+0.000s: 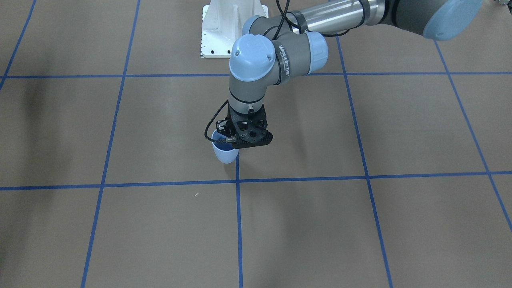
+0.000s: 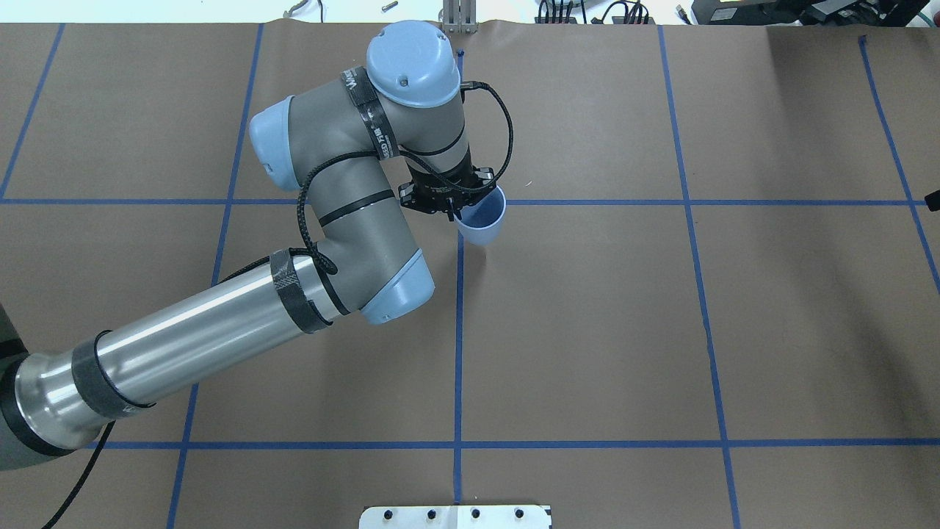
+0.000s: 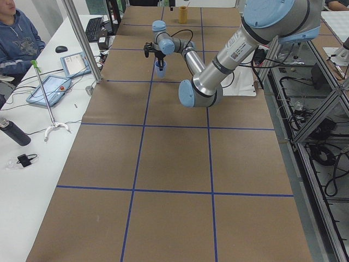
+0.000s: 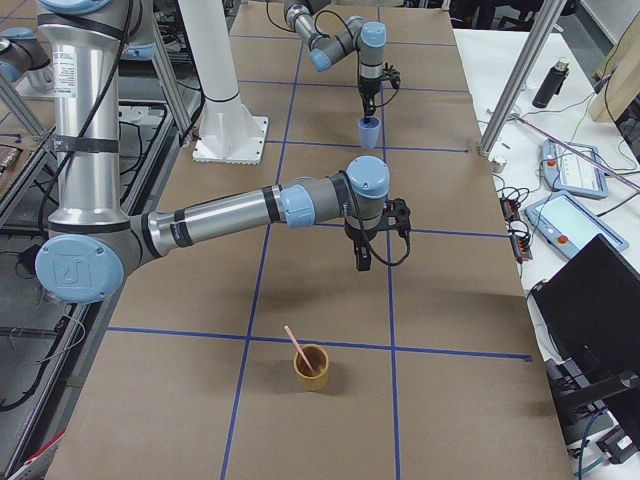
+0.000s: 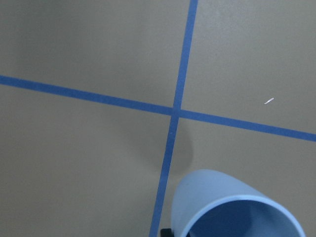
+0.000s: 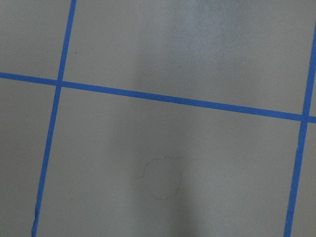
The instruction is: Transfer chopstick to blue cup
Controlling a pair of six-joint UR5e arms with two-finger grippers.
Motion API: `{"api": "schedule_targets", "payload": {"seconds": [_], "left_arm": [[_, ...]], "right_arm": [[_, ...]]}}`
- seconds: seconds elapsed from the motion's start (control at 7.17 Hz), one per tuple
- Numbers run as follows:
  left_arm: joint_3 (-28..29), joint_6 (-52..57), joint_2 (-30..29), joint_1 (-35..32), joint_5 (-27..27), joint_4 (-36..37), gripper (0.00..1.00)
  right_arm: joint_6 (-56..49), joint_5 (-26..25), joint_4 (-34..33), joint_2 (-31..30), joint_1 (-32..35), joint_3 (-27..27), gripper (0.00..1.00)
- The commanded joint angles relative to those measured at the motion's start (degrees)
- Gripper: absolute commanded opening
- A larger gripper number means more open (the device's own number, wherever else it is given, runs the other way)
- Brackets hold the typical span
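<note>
The blue cup (image 1: pixel 225 156) is held up in my left gripper over the crossing of two blue tape lines, mid-table; it also shows in the overhead view (image 2: pixel 485 229) and the left wrist view (image 5: pixel 217 197). My left gripper (image 1: pixel 227 142) points straight down at the cup's rim and appears shut on it, with one fingertip (image 5: pixel 166 232) just outside the wall. The pale pink chopstick (image 4: pixel 297 345) leans in a yellow cup (image 4: pixel 311 372) near the table's right end. My right gripper (image 4: pixel 362 262) hangs above bare table a little beyond the yellow cup. I cannot tell whether it is open or shut.
The robot's white base plate (image 1: pixel 224 32) lies at the table's robot side. The brown table carries a blue tape grid (image 6: pixel 163 98). The yellow cup shows far off in the exterior left view (image 3: pixel 182 15). An operator and tablets (image 3: pixel 48 90) are at a side table.
</note>
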Motion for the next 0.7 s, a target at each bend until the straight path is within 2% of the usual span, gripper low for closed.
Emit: {"api": "schedule_targets", "payload": {"seconds": [0.0, 0.14, 0.28, 0.42, 0.56], "left_arm": [[0.9, 0.3, 0.0, 0.1, 2.3, 0.1, 0.0], [1.0, 0.4, 0.6, 0.0, 3.3, -0.1, 0.0], [0.7, 0.3, 0.6, 0.0, 3.3, -0.2, 0.17], [0.9, 0.0, 0.7, 0.1, 3.3, -0.2, 0.43], [0.5, -0.1, 0.7, 0.1, 3.0, -0.3, 0.63]], "right_arm": [[0.1, 0.0, 0.0, 0.1, -0.1, 0.2, 1.0], [0.1, 0.0, 0.0, 0.4, -0.1, 0.2, 1.0], [0.1, 0.0, 0.0, 0.4, -0.1, 0.2, 1.0], [0.1, 0.0, -0.1, 0.4, -0.3, 0.0, 1.0], [0.3, 0.0, 0.0, 0.4, -0.3, 0.1, 1.0]]}}
